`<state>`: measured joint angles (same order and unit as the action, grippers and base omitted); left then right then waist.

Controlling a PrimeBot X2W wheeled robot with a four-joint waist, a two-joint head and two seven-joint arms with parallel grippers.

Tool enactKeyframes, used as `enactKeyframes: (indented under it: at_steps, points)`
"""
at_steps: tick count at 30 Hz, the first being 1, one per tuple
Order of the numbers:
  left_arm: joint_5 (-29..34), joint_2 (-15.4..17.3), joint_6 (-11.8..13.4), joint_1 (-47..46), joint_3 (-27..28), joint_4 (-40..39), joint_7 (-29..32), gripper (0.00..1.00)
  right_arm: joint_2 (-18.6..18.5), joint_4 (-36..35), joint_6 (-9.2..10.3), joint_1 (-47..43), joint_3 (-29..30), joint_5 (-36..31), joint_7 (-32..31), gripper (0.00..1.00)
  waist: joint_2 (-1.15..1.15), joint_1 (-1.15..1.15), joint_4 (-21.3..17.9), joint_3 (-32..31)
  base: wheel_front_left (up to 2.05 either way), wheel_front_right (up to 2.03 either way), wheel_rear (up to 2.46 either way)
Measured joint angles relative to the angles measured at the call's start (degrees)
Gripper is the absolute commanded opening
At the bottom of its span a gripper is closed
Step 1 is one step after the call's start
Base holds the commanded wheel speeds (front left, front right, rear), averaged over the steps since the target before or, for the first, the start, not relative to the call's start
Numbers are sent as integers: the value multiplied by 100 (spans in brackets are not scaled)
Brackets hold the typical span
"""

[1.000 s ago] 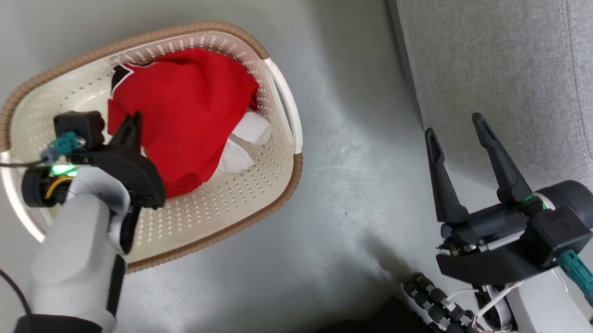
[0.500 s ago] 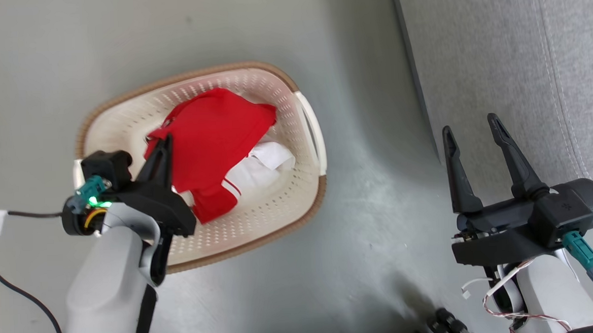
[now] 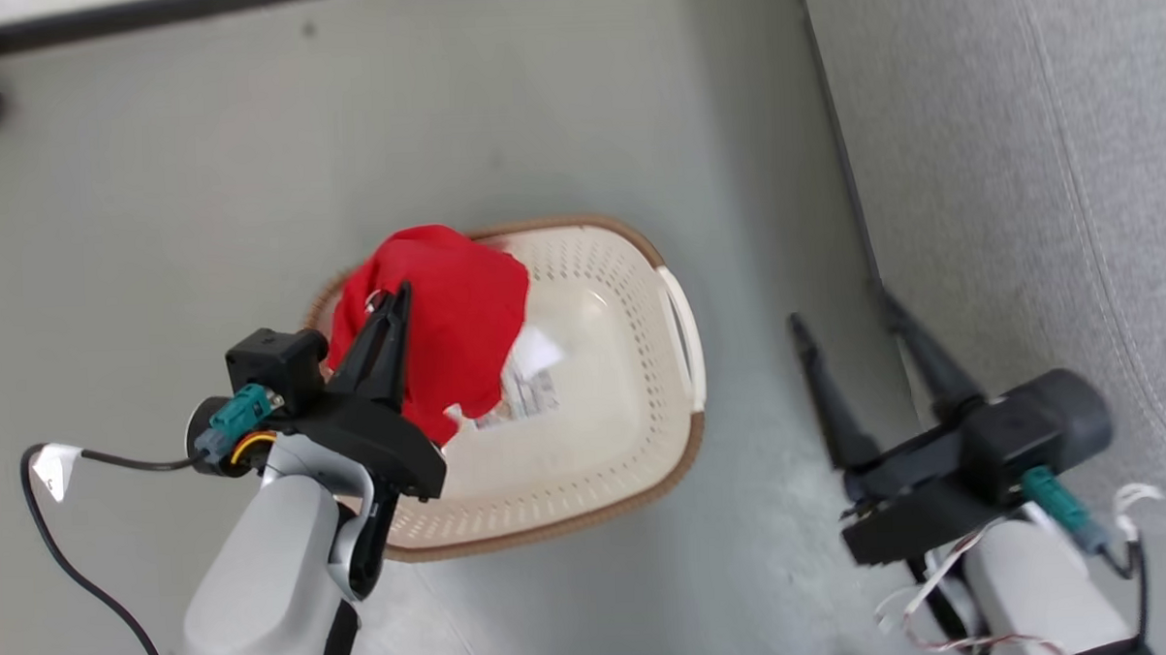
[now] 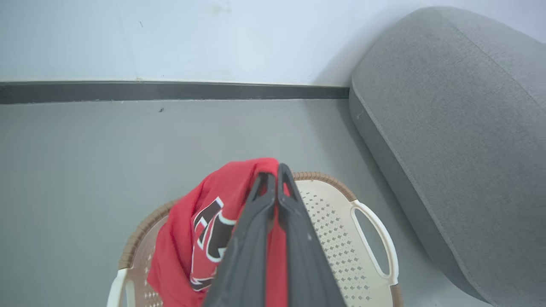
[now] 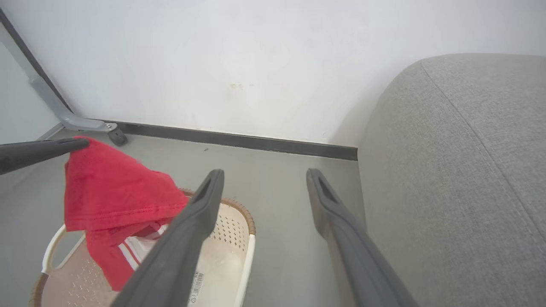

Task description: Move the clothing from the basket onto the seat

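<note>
One garment in grip: pinching red jersey (image 3: 456,312) with left gripper (image 3: 400,300), fingers pressed flat together on a fold near the top of the cloth. Hangs bunched from the fingertips over the left end of the basket (image 3: 645,442), lower edge over the basket interior; cannot tell whether clear of the base. Shows black-and-white lettering in left wrist view, red-and-white striped trim in right wrist view. Also seeing a white scrap (image 3: 537,348) at the jersey's lower right edge in head view; cannot tell if separate garment or trim. Exposed on basket base: paper label (image 3: 527,395). Basket on grey floor (image 3: 247,136), near the seat (image 3: 1004,158), not touching, white handle (image 3: 685,334) facing it. Wide spread on right gripper (image 3: 844,313), holding nothing, fingers over the floor strip between basket and seat. Dark baseboard (image 4: 170,90) along the wall (image 4: 213,34) beyond the basket
</note>
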<state>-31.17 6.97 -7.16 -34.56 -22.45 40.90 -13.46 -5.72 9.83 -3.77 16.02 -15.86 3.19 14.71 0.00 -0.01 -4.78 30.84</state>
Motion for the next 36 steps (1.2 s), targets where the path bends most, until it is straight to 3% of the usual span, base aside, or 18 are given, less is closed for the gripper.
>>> enactKeyframes:
  at_steps: [11,21,36]
  points:
    - [62,48,-29,581,-270,-835,-44,0,98,455,-226,-47,-783,-22,0,100,0,1,384,-940,0,0,0]
    - [131,222,-34,1145,-756,-1773,-41,0,126,679,-287,-143,-1323,62,0,100,-1,0,618,-1812,0,0,0]
    - [216,849,-35,1768,-1356,-3454,510,0,-4,489,-331,-145,-1818,145,0,100,-1,0,758,-2598,0,0,0]
